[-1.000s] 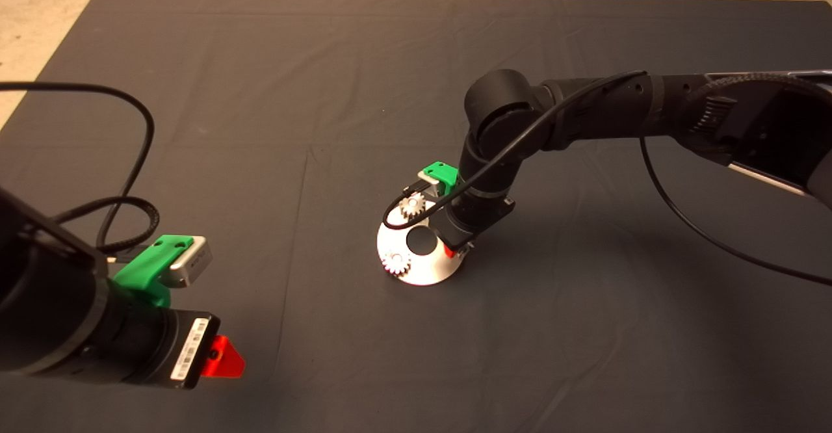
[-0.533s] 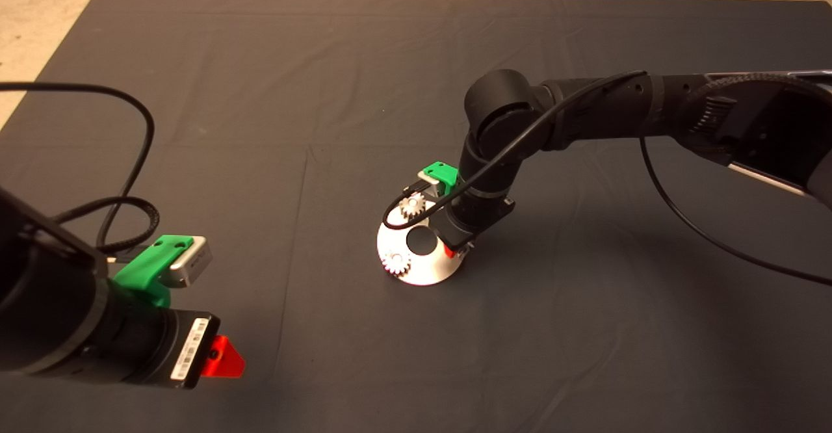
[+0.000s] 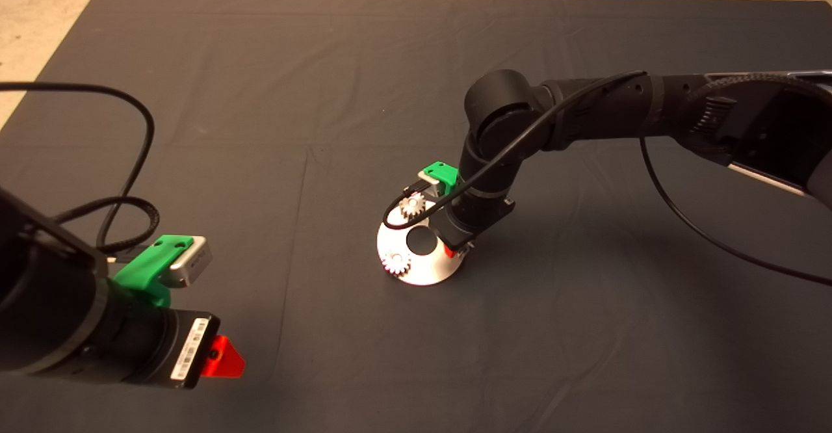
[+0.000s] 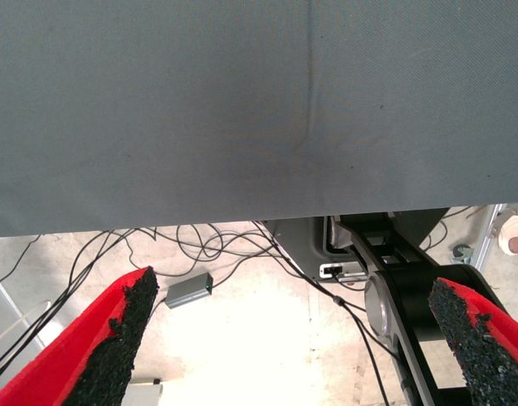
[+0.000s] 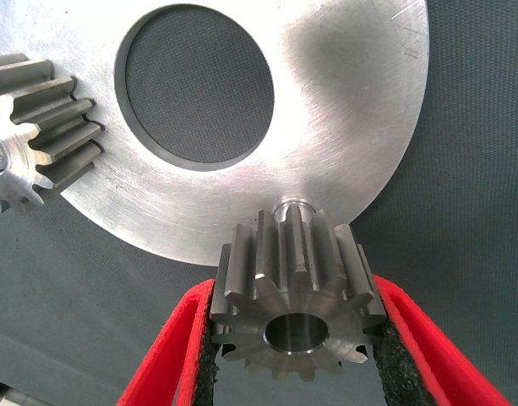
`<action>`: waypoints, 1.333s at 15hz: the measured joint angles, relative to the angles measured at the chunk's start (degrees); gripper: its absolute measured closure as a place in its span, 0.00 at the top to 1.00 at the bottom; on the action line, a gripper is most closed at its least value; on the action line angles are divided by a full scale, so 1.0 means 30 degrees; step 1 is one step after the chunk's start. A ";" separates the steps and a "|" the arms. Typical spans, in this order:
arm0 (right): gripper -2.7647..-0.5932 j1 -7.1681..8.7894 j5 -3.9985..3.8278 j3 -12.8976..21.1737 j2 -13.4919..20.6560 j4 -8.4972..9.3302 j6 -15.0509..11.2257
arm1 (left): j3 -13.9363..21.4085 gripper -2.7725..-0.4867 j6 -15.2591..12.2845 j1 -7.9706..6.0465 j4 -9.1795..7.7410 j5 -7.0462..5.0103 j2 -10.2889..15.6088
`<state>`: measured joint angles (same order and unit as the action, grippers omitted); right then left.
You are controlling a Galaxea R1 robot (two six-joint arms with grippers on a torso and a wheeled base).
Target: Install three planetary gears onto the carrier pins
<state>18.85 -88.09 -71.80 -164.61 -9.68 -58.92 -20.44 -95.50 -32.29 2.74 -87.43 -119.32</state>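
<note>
The silver disc [image 3: 426, 272] [image 5: 343, 127] lies mid-mat. In the head view two planetary gears [image 3: 412, 207] [image 3: 396, 262] sit on it at its far and near-left edges. My right gripper [image 3: 448, 249] [image 5: 292, 292] is down at the disc's right rim, shut on a third gear [image 5: 292, 309], held just outside the rim. A bare carrier pin [image 5: 294, 205] stands right beside that gear, which is not on it. Another gear [image 5: 39, 127] sits on its pin across the centre hole. The left gripper [image 3: 224, 357] [image 4: 297, 288] waits open at the mat's lower left.
The right arm [image 3: 585, 114] and its black cable [image 3: 702, 231] cross the mat's right half and hide the disc's right edge from above. Beige floor [image 3: 39, 4] borders the mat at the far left. The left wrist view shows cables and a small grey box [image 4: 188, 290] on the floor.
</note>
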 joint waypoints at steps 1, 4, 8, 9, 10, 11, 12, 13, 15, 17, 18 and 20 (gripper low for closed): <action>0.23 0.0000 0.0000 0.0000 0.0000 -0.0003 -0.0011 | 0.0000 0.81 0.0000 -0.0003 0.0000 0.0000 0.0000; 0.23 0.0000 0.0000 0.0000 0.0000 -0.0015 -0.0019 | 0.0000 0.81 0.0000 0.0000 0.0000 0.0000 0.0000; 0.23 0.0002 0.0000 0.0000 0.0000 -0.0031 -0.0031 | 0.0000 0.81 0.0000 -0.0001 0.0000 0.0000 0.0000; 0.23 0.0000 0.0000 0.0000 0.0000 -0.0031 -0.0031 | 0.0000 0.81 0.0000 0.0000 0.0000 0.0000 0.0000; 0.23 0.0001 0.0000 0.0000 0.0000 -0.0031 -0.0031 | 0.0000 0.81 0.0000 0.0000 0.0000 0.0000 0.0000; 0.23 0.0008 0.0000 0.0000 0.0000 -0.0031 -0.0035 | 0.0000 0.81 0.0000 0.0000 0.0000 0.0000 0.0000; 0.23 0.0008 0.0000 0.0000 0.0000 -0.0032 -0.0039 | 0.0000 0.81 0.0000 -0.0002 0.0000 0.0000 0.0000; 0.23 0.0008 0.0000 0.0002 0.0000 -0.0039 -0.0039 | 0.0000 0.81 0.0000 0.0000 0.0000 0.0000 0.0000; 0.23 0.0008 0.0000 0.0008 0.0000 -0.0039 -0.0039 | 0.0000 0.81 0.0000 -0.0001 0.0000 0.0000 0.0000; 0.23 0.0008 0.0000 0.0008 0.0007 -0.0039 -0.0041 | 0.0000 0.81 0.0000 0.0000 0.0000 0.0000 0.0000; 0.23 0.0012 0.0000 0.0008 0.0007 -0.0040 -0.0092 | 0.0000 0.81 0.0000 0.0000 0.0000 0.0000 0.0000; 0.24 0.0020 0.0000 0.0008 0.0000 -0.0044 -0.0105 | 0.0000 0.81 0.0000 0.0000 0.0000 0.0000 0.0000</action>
<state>18.91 -88.09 -71.78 -164.61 -9.81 -59.23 -20.44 -95.50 -32.29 2.74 -87.43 -119.32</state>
